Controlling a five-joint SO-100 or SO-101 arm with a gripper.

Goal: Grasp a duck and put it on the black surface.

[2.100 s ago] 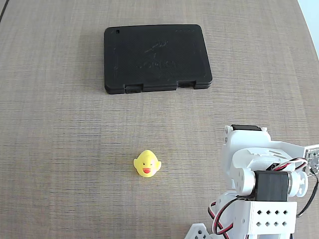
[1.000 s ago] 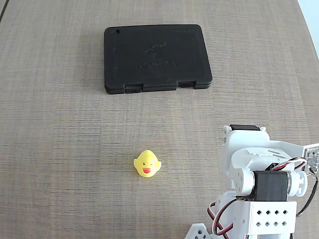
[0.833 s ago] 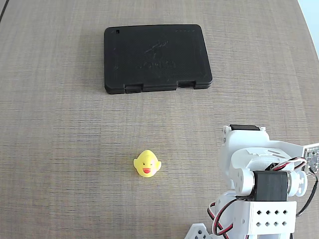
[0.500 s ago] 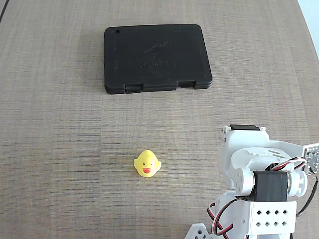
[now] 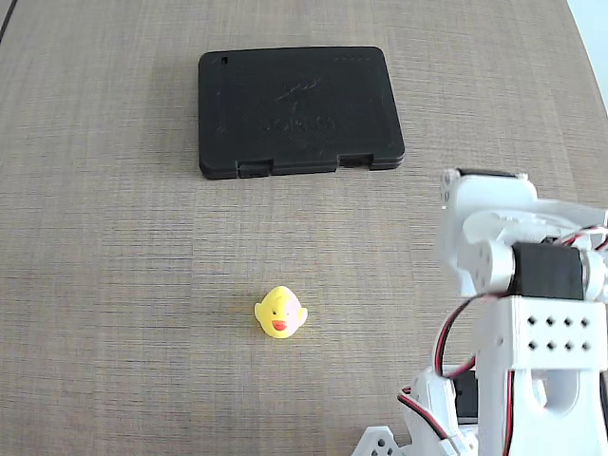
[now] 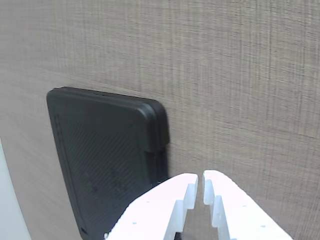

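Observation:
The duck, small and yellow with a red-orange beak, sits on the wood-grain table in the fixed view, left of the white arm. It is not in the wrist view. The black surface is a flat slab at the far side of the table, with nothing on it. The wrist view shows it too, the black surface lying at the left. My gripper enters from the bottom of the wrist view with its white fingertips nearly touching and nothing between them. In the fixed view the fingers are hidden under the arm.
The table is bare wood-grain around the duck and the slab. The arm's base with red and black wires fills the lower right corner of the fixed view. A pale edge marks the table's end at the top right.
The arm's upper body has lifted and shifted up and to the right in the fixed view. The duck and the black slab have not moved.

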